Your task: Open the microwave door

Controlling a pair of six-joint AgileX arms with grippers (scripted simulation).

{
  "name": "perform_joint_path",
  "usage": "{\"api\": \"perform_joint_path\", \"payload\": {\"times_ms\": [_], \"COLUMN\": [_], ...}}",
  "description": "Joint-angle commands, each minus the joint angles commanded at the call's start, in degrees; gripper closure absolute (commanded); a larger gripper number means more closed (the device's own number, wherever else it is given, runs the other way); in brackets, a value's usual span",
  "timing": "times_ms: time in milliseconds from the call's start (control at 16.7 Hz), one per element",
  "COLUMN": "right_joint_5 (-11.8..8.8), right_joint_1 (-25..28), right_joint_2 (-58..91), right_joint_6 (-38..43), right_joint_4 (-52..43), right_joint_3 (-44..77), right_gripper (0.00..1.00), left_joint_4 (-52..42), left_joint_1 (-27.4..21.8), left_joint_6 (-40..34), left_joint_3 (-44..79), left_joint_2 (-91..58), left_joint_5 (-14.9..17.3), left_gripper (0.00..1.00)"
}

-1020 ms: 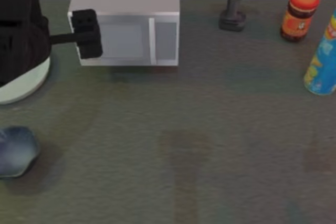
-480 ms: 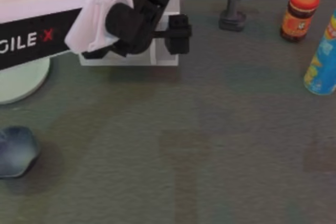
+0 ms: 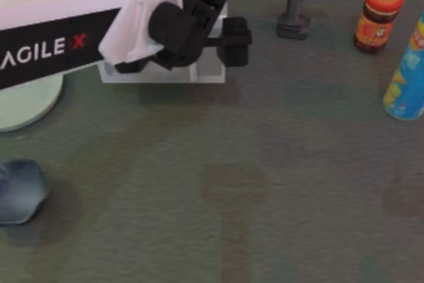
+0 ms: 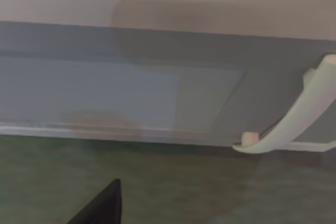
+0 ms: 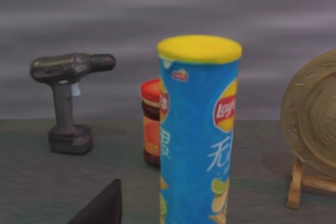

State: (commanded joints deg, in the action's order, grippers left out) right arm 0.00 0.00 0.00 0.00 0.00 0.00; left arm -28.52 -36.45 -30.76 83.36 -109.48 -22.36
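Microwave (image 3: pixel 199 71) and left arm share the far left part of the tabletop (image 3: pixel 252 190) in the top view, and the arm covers most of the oven, so only its lower front edge and right corner show. Left tool (image 3: pixel 236 42) sits at the oven's front right corner, just off the side where the control strip lies. Its black body reads as one block from above, and I cannot tell whether it is wide or narrow, or whether it holds anything.

From the left wrist view, the microwave door (image 4: pixel 121 95) fills the space ahead of the tool, its grey window flat against the oven front, which suggests it is shut. A pale curved handle (image 4: pixel 294 119) stands off the front to one side, ahead of the tool and not touching it; only one dark fingertip (image 4: pixel 102 208) shows at the frame's edge. My judgement is that the tool is placed here because the handle is the part to hook or pinch, and the door would swing away from that side.

Beyond the tool, further along the tabletop, stand a drill (image 3: pixel 301 1), a red-lidded jar (image 3: pixel 377 18) and a blue crisp can (image 3: pixel 405 77), well apart from the oven. Right tool is out of the top view; its wrist camera looks at the can, so it seems parked, its opening unseen.
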Motion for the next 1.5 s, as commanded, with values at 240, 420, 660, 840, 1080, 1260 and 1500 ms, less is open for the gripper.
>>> {"api": "perform_joint_path", "payload": {"times_ms": [240,420,660,840,1080,1260,1500], "right_joint_5": [0.0,0.0,0.0,0.0,0.0,0.0,0.0], "right_joint_1": [0.0,0.0,0.0,0.0,0.0,0.0,0.0], "right_joint_2": [0.0,0.0,0.0,0.0,0.0,0.0,0.0], "right_joint_6": [0.0,0.0,0.0,0.0,0.0,0.0,0.0], "right_joint_4": [0.0,0.0,0.0,0.0,0.0,0.0,0.0], "right_joint_3": [0.0,0.0,0.0,0.0,0.0,0.0,0.0], "right_gripper": [0.00,0.00,0.00,0.00,0.00,0.00,0.00], "left_joint_4": [4.7,8.9,9.5,9.5,9.5,9.5,9.5], "left_joint_1": [1.7,3.4,3.7,3.7,3.7,3.7,3.7], "left_joint_6": [1.7,3.2,3.4,3.4,3.4,3.4,3.4], "left_joint_3": [2.4,4.2,4.4,4.4,4.4,4.4,4.4], "left_joint_2": [-6.8,-12.1,-12.7,-12.7,-12.7,-12.7,-12.7], "left_joint_5": [1.1,2.2,2.3,2.3,2.3,2.3,2.3], "left_gripper": [0.00,0.00,0.00,0.23,0.53,0.75,1.00]}}
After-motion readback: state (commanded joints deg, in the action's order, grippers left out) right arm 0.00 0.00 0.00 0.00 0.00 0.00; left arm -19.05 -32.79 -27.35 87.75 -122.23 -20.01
